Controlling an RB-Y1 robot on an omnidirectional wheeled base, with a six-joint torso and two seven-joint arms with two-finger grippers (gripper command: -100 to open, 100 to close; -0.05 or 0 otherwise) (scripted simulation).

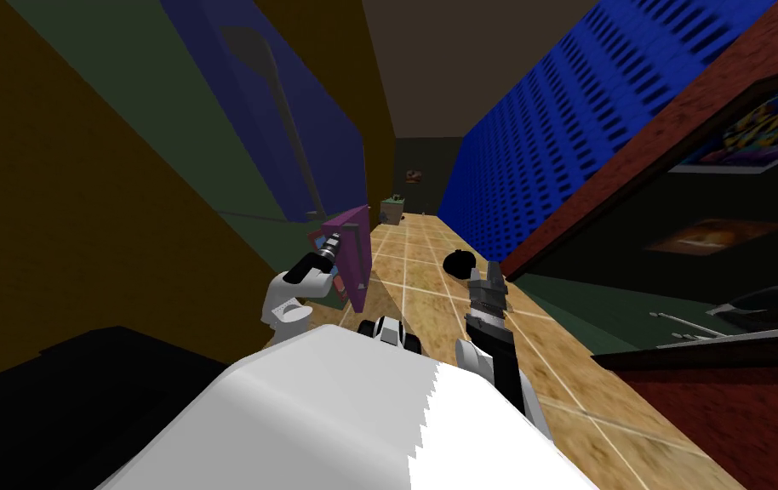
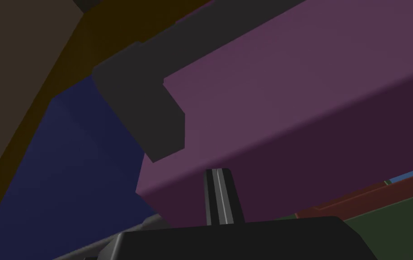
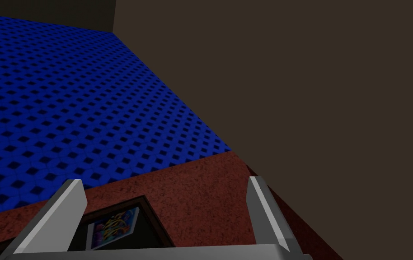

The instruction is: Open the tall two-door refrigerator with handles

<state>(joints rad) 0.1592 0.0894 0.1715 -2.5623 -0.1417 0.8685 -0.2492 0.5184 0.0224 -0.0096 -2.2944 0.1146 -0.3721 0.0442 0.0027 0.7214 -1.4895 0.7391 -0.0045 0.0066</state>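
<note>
Head view: my left end effector [image 1: 334,244] sits at the outer edge of a purple door [image 1: 353,259]. The door stands angled out next to the tall dark blue refrigerator [image 1: 294,128] on my left. My right end effector [image 1: 488,279] hangs over the tiled floor [image 1: 430,281], well apart from both.
Left wrist view adds: fingers [image 2: 219,198] pressed together, nothing visible between them, close before the purple door and near its dark grey handle [image 2: 156,108].
Right wrist view adds: fingers spread wide, holding nothing
</note>
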